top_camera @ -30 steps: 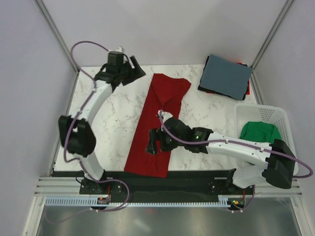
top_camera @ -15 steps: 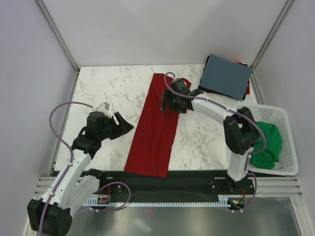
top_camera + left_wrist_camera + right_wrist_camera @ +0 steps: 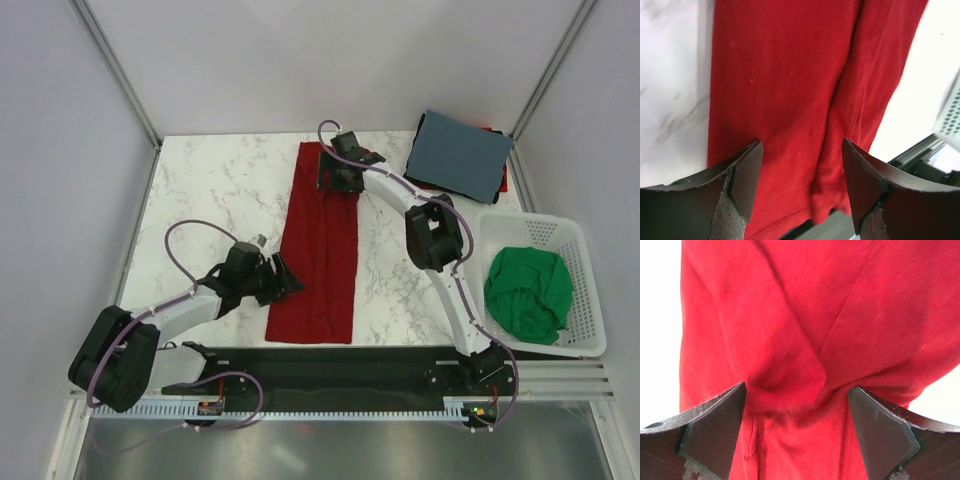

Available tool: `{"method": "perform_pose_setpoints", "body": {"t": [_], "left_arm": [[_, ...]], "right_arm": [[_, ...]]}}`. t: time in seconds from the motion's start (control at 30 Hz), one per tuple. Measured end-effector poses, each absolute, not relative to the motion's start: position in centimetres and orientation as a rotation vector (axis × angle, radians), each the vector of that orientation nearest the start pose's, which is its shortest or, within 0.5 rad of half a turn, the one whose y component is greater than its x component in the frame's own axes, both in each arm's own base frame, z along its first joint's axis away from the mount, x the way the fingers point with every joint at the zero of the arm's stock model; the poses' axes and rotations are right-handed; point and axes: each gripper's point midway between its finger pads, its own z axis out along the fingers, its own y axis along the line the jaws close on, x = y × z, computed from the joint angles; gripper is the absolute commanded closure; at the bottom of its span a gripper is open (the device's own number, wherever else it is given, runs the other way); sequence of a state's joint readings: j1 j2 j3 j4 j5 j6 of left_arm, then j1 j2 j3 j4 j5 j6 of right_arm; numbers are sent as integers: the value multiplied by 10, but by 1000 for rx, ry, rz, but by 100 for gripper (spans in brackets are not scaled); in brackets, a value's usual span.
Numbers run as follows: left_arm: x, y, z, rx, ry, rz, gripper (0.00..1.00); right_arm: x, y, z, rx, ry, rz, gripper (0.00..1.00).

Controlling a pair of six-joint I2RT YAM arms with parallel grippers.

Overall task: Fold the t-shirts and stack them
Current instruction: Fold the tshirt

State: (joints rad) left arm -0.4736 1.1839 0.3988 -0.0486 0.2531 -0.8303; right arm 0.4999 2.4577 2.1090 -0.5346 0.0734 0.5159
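A bright red t-shirt lies on the marble table, folded lengthwise into a long narrow strip running from far to near. My left gripper is at the strip's near left edge, low over the cloth. In the left wrist view it stands open astride the red t-shirt, holding nothing. My right gripper is on the strip's far end. In the right wrist view it is open, with a bunched fold of red t-shirt between its fingers.
A folded stack with a slate-blue t-shirt on top sits at the far right corner. A white slatted basket at the right holds a crumpled green t-shirt. The basket also shows in the left wrist view.
My left arm swung from the far left corner to the shirt's near left edge. My right arm went from the shirt's near middle to its far end. The far flap still sticks out to the right.
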Motion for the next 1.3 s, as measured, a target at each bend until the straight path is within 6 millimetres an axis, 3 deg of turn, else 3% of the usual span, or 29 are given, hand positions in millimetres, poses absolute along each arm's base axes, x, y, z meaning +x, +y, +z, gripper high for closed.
{"method": "perform_pose_setpoints", "body": {"t": [0.13, 0.23, 0.37, 0.53, 0.63, 0.77, 0.87, 0.97, 1.07, 1.23, 1.3], "left_arm": [[222, -203, 35, -317, 2506, -924, 28], [227, -207, 37, -309, 2485, -938, 29], [223, -205, 41, -310, 2484, -936, 29], [219, -198, 63, -312, 2438, -922, 28], [219, -194, 75, -320, 2426, -904, 28], [212, -188, 84, -324, 2413, -899, 28], [205, -182, 86, -335, 2396, -890, 28], [193, -174, 75, -357, 2412, -876, 29], [178, -167, 56, -384, 2455, -855, 31], [159, -159, 34, -427, 2504, -838, 32], [157, -158, 32, -442, 2506, -844, 32]], "right_arm": [[570, 308, 40, 21, 2406, 431, 9], [589, 310, 42, -27, 2355, 486, 8], [592, 311, 44, -92, 2330, 506, 6], [577, 303, 53, -142, 2350, 485, 3], [568, 298, 82, -150, 2338, 483, 2], [542, 284, 149, -134, 2280, 493, 3], [494, 260, 193, -71, 2259, 502, 8], [430, 236, 203, -2, 2280, 522, 17], [354, 228, 166, 20, 2375, 549, 23], [212, 230, 58, -41, 2692, 550, 36], [169, 219, 29, -21, 2780, 537, 40]]}}
